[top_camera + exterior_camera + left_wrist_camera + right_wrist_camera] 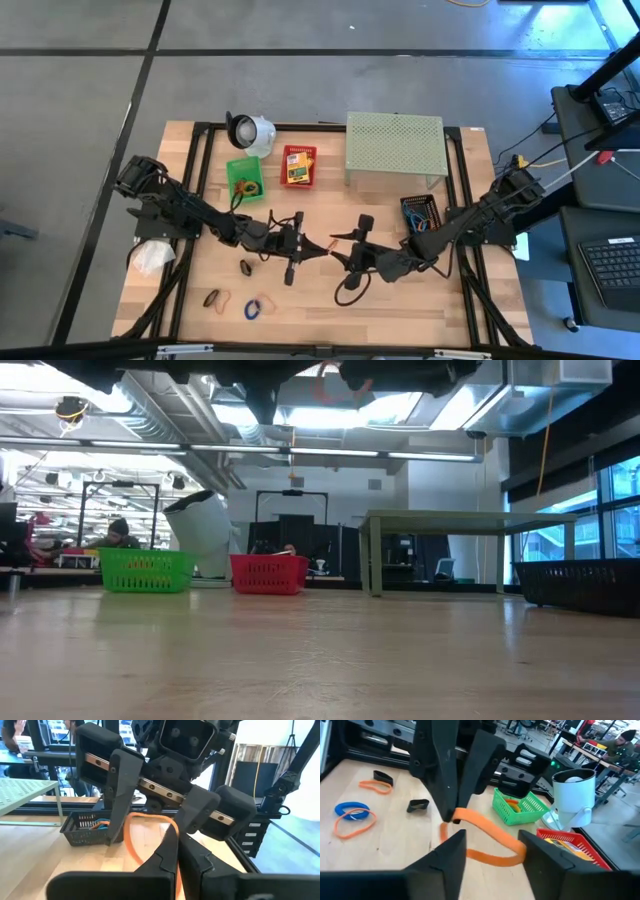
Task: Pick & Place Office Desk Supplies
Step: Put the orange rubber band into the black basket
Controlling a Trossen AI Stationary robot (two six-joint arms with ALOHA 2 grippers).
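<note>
We log: left claw (pixel 451 812) pinched on orange rubber band (pixel 492 840); right claw (pixel 492 851) spread around the band, above the bench (pixel 400 295).

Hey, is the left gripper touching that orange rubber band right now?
Touching. In the right wrist view the left gripper pinches the orange rubber band between its shut fingers.

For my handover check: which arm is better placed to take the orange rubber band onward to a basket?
Probably the right. Its gripper stands open around the orange rubber band that the shut left gripper pinches, with the black basket beside that arm.
</note>
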